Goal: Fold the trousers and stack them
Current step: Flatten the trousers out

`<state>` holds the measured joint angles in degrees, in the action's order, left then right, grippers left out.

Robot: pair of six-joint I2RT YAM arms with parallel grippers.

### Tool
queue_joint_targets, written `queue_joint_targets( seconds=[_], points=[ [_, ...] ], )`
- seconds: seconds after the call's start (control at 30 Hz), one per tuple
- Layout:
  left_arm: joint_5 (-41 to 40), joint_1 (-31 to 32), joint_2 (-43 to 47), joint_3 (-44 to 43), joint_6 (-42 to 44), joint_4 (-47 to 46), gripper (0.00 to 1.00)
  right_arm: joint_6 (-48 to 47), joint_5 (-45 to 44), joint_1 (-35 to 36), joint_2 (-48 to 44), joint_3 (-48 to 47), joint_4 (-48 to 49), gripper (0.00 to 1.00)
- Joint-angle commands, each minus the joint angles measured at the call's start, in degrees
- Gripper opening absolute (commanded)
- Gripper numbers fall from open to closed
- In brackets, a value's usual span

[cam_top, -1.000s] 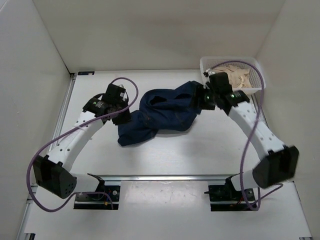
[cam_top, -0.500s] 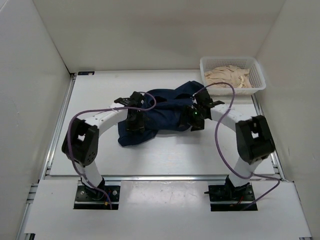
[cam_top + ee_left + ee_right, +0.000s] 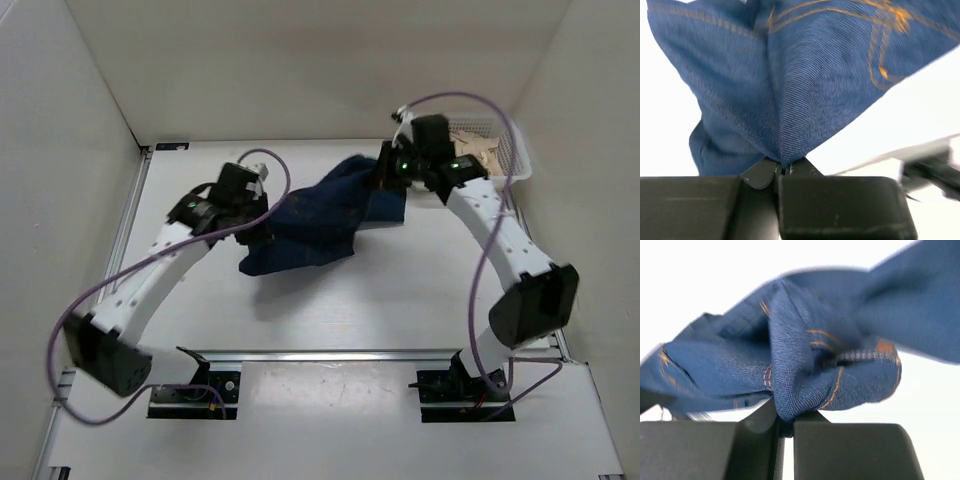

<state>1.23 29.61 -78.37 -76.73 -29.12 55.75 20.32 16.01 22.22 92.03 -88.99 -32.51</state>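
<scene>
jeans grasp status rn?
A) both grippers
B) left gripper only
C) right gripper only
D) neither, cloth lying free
A: each wrist view shows the fingers closed on a pinch of denim, the left gripper and the right gripper, and the top view shows the trousers strung between the two arms.
</scene>
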Motion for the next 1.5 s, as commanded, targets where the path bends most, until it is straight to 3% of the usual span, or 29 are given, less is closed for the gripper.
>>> queue_joint_targets(
  seconds=[0.0,0.07,0.1,0.13,0.17,0.23,0.27,0.3,0.33,0.4,0.43,0.53,0.6,0.63,0.67,0.73,0.8,0.83,0.87,0.93,0.97,1.0,1.3,1.4,1.47],
  points=[
    [6.67,0.72,8.49,-6.32,1.44,2.70,0.10,-4.49,-2.55,0.19,-2.93,-11.45,-4.84,0.00],
    [8.08,0.72,6.14,-9.92,2.75,2.70,0.10,-4.50,-3.61,0.19,1.99,-20.92,-6.50,0.00],
    [8.08,1.33,4.38,-11.32,2.76,2.18,0.10,-4.50,-3.62,0.19,8.71,-24.70,-7.99,0.00],
    [7.56,1.33,2.28,-14.82,2.76,2.17,0.10,-5.37,-5.27,0.19,12.52,-33.61,-9.48,0.09],
    [7.55,1.33,-2.27,-16.59,2.76,1.30,0.10,-5.37,-7.38,-0.41,16.48,-38.92,-11.76,0.37],
    [8.33,1.33,-7.30,-23.33,3.37,1.29,0.24,-3.72,-9.94,-1.20,25.72,-51.47,-21.77,0.87],
    [9.13,1.94,-12.02,-25.47,4.16,1.99,0.32,-2.83,-10.99,-1.91,25.40,-51.02,-22.94,0.96],
    [9.14,1.95,-13.99,-27.49,4.16,3.13,0.56,-2.83,-12.83,-1.91,23.22,-48.06,-20.51,1.00],
    [8.53,2.56,-16.70,-30.82,4.69,4.10,0.69,-2.04,-13.89,-2.44,16.76,-37.94,-17.88,1.00],
    [7.73,2.56,-17.26,-31.64,4.69,4.72,0.85,-1.33,-15.91,-4.19,9.52,-26.55,-10.34,1.00],
    [5.73,2.56,-17.26,-31.03,4.69,4.72,1.00,-0.72,-16.79,-5.16,3.57,-17.19,-9.07,1.00],
    [2.99,1.95,-14.10,-28.31,5.22,4.72,1.00,0.07,-16.80,-8.85,-6.20,-4.74,-7.92,1.00],
    [-0.35,1.34,-10.08,-23.22,5.22,4.72,0.85,0.07,-15.15,-10.00,-10.62,7.91,-6.60,0.92],
    [-1.40,0.81,-8.48,-20.94,4.44,3.94,0.71,1.29,-14.00,-10.96,-14.56,11.87,-5.99,0.80],
    [-2.98,0.80,-5.42,-15.78,3.91,3.93,0.38,1.91,-12.25,-12.19,-16.42,19.83,-5.46,0.73],
    [-2.99,-0.51,-2.59,-10.22,2.68,3.14,0.11,3.67,-7.07,-13.60,-21.51,27.60,-3.80,0.58],
    [-5.00,-2.17,0.83,-1.55,-0.65,1.39,0.11,8.14,-0.56,-15.35,-24.34,38.64,0.76,0.35],
    [-5.01,-2.88,1.81,1.20,-1.89,0.86,0.11,9.90,1.63,-16.06,-26.09,41.85,2.96,0.34],
    [-5.01,-3.67,2.77,3.84,-3.21,0.33,0.21,13.22,4.09,-16.76,-26.11,44.58,7.85,0.34],
    [-1.51,-5.17,5.14,10.88,-5.15,-2.55,0.51,15.80,8.75,-17.38,-24.98,49.17,12.45,0.75],
    [-0.54,-5.17,5.76,12.81,-6.28,-3.36,0.93,16.50,8.77,-17.38,-23.75,49.18,15.43,0.85],
    [1.03,-5.17,6.29,15.96,-6.99,-4.06,1.00,17.12,9.47,-17.38,-20.61,49.18,16.59,0.98],
    [-1.40,-0.34,4.46,22.85,-12.09,-10.13,1.00,16.60,10.01,-17.38,0.67,38.90,21.61,1.00],
    [-1.94,-0.34,1.21,23.38,-12.10,-12.32,0.94,17.21,9.48,-17.38,5.78,36.35,22.75,1.00],
    [-1.94,0.89,-1.25,23.38,-12.10,-14.43,0.89,17.74,9.48,-17.38,7.72,35.55,22.76,0.90]
  ],
)
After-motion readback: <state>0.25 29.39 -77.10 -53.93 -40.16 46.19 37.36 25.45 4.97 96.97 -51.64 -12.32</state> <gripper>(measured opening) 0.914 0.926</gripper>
